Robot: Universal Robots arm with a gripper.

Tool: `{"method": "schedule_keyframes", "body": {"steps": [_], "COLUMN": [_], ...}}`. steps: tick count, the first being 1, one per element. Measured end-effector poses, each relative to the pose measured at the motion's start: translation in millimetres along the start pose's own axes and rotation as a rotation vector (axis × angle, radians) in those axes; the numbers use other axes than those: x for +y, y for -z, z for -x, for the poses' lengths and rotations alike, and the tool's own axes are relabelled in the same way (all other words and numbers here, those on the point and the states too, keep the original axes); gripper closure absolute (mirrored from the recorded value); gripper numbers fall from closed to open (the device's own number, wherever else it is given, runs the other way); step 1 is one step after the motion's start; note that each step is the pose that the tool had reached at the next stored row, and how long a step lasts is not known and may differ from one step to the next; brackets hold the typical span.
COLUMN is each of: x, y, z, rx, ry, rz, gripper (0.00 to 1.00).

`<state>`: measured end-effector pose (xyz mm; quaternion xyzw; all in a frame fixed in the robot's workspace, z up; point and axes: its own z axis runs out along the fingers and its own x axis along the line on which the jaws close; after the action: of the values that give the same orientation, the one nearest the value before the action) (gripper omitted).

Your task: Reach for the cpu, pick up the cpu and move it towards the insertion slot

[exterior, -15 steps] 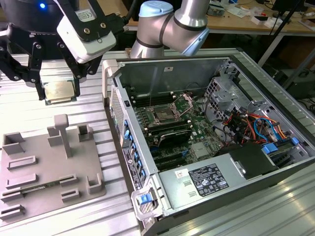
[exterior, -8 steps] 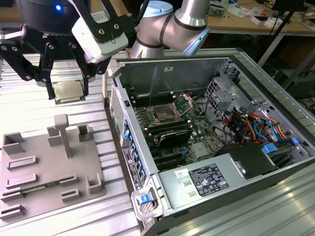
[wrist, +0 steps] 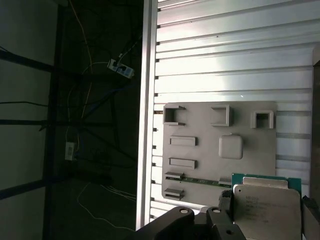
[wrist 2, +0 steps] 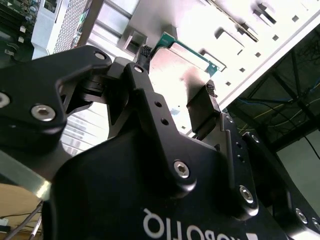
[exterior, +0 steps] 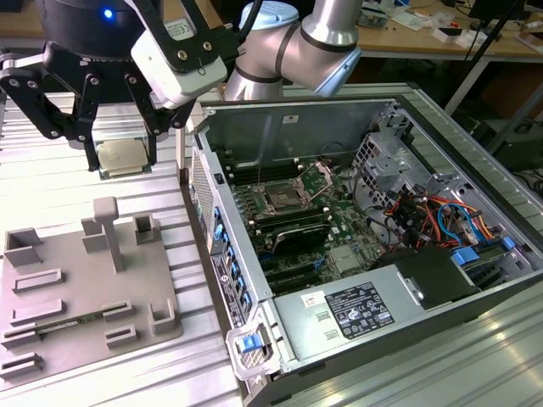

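Note:
The cpu (exterior: 121, 158), a flat silvery square with a thin green rim, hangs in the air above the ribbed metal table at the exterior view's upper left. My gripper (exterior: 121, 153) is shut on the cpu, one black finger on each side edge. In the second wrist view the cpu (wrist 2: 176, 67) sits clamped between the two fingers (wrist 2: 202, 107). The first wrist view shows the cpu (wrist: 265, 205) over the near edge of the grey tray. The insertion slot (exterior: 284, 201), a shiny metal frame with a dark centre, lies on the motherboard inside the open computer case, to the exterior view's right of the gripper.
A grey plastic fixture tray (exterior: 76, 288) with raised posts and pockets lies on the table below the gripper, also seen as the tray (wrist: 200, 135) in the first wrist view. The open case's side wall (exterior: 208, 212) stands between gripper and motherboard. Cables and a drive cage (exterior: 424, 212) crowd the case's far end.

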<state>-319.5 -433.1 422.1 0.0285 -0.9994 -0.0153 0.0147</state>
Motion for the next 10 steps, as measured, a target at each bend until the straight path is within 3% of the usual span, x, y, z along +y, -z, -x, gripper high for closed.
{"method": "schedule_keyframes", "body": {"steps": [10], "x": [-0.2], "y": [0.1], "z": [3.2], "rx": [0.0000], "ry": [0.000], "rz": [0.0000], "gripper": [0.45]}}
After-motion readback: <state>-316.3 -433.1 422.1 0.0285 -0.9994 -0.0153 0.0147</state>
